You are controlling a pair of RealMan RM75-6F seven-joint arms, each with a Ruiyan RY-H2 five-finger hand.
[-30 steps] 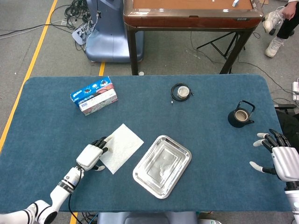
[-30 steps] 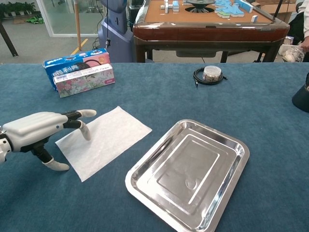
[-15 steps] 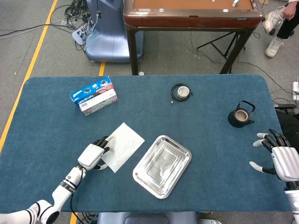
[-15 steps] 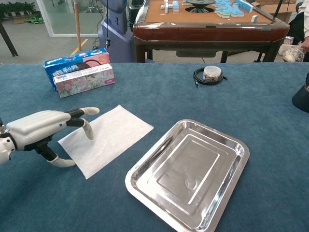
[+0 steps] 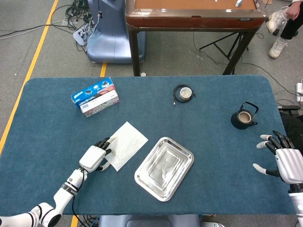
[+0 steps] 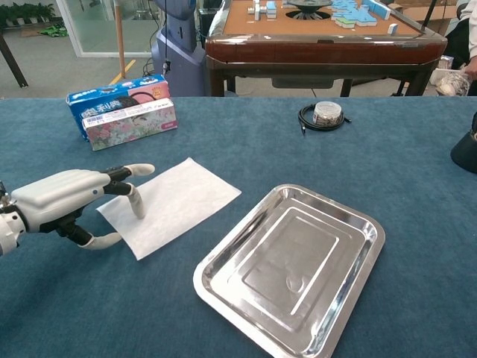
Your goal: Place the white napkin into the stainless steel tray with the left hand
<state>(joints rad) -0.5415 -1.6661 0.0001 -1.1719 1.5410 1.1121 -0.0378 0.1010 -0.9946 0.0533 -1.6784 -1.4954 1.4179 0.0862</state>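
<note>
White robotic left hand (image 6: 63, 203) rests at the left edge of a white napkin (image 6: 173, 204), a fingertip pressing down on it, thumb at its near corner. The napkin lies flat on blue table cloth (image 5: 213, 146), just left of the stainless steel tray (image 6: 292, 261). Far right, the right hand (image 5: 284, 161) hangs with fingers spread, holding nothing.

The left hand (image 6: 63, 203) lies low with fingers (image 6: 133, 188) extended; the right hand (image 5: 284, 161) is spread, holding nothing.
</note>
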